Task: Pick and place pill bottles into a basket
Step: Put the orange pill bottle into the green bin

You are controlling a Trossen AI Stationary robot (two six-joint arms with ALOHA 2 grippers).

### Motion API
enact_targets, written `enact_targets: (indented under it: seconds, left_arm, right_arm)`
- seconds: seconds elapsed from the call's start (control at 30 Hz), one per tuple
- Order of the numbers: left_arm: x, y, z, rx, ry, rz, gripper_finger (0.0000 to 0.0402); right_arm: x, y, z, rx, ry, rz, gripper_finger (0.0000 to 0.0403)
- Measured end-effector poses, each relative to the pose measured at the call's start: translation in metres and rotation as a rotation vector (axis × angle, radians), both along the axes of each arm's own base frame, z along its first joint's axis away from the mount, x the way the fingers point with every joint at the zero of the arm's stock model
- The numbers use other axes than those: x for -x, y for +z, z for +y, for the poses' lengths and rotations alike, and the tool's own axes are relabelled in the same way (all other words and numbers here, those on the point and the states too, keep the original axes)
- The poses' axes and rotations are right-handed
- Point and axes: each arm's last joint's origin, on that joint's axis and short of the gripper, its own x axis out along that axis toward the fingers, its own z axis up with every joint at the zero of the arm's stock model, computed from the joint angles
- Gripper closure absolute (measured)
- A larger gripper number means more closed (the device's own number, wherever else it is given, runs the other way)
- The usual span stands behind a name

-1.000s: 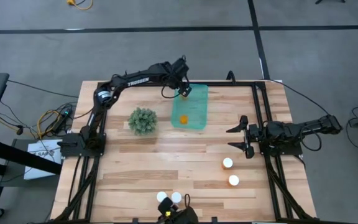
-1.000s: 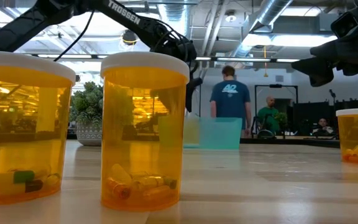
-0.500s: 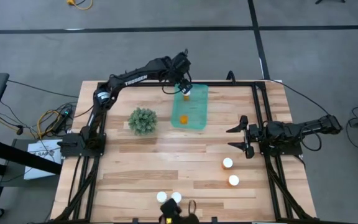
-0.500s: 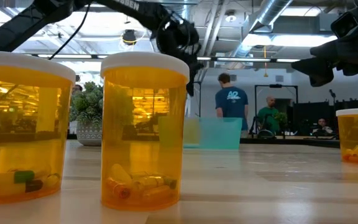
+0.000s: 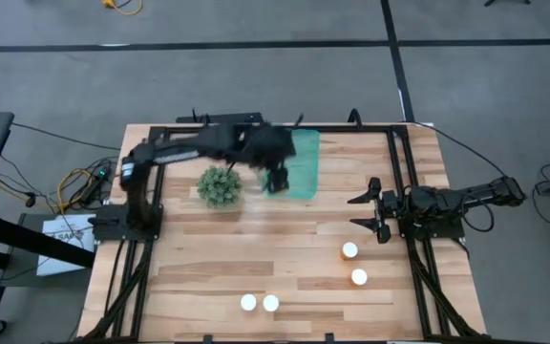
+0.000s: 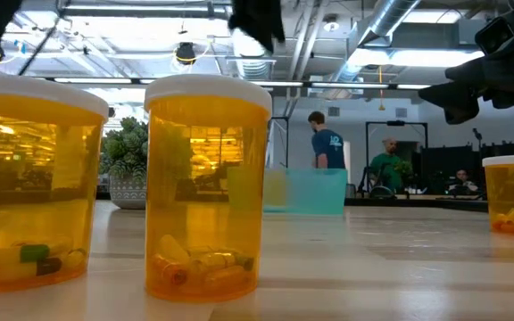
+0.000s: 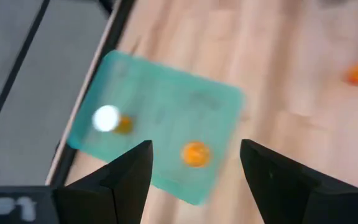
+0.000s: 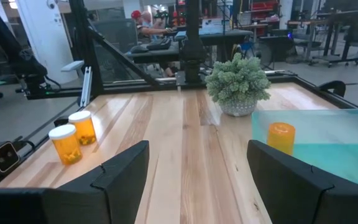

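Observation:
My left gripper [image 5: 275, 179] is open and empty, above the near left part of the translucent teal basket [image 5: 301, 162]. In the left wrist view [image 7: 196, 147] the basket [image 7: 160, 99] holds two pill bottles: one showing its white cap [image 7: 107, 118], one showing only orange [image 7: 196, 154]. Two white-capped bottles [image 5: 349, 250] [image 5: 358, 277] stand at the right. Two more [image 5: 247, 303] [image 5: 270, 303] stand at the near edge and loom large in the low view [image 6: 208, 187]. My right gripper [image 5: 364, 211] is open and empty, right of centre.
A green bushy plant [image 5: 219, 185] in a pot stands just left of the basket, close under my left arm. Black frame rails [image 5: 404, 162] run along the table's left and right sides. Bare wood lies between the basket and the near bottles. People show in the room behind.
My left gripper has swung quickly from the basket's far end toward the table's near edge and has risen to the low view's top. The bottle it held over the basket is no longer in its fingers; a white-capped bottle now sits in the basket.

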Motion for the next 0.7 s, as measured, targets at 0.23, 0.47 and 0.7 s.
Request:
enact_targets:
  seconds: [0.23, 0.47, 0.7]
  left_arm:
    - [0.037, 0.030, -0.109, -0.023, -0.095, -0.078, 0.0168]
    - [0.083, 0.026, -0.195, -0.012, -0.119, -0.034, 0.0168]
    - [0.131, 0.004, -0.262, -0.017, -0.101, -0.036, 0.0168]
  right_arm:
    - [0.000, 0.000, 0.000, 0.000, 0.000, 0.000, 0.0137]
    - [0.000, 0.000, 0.000, 0.000, 0.000, 0.000, 0.0137]
    - [0.000, 0.000, 0.000, 0.000, 0.000, 0.000, 0.0137]
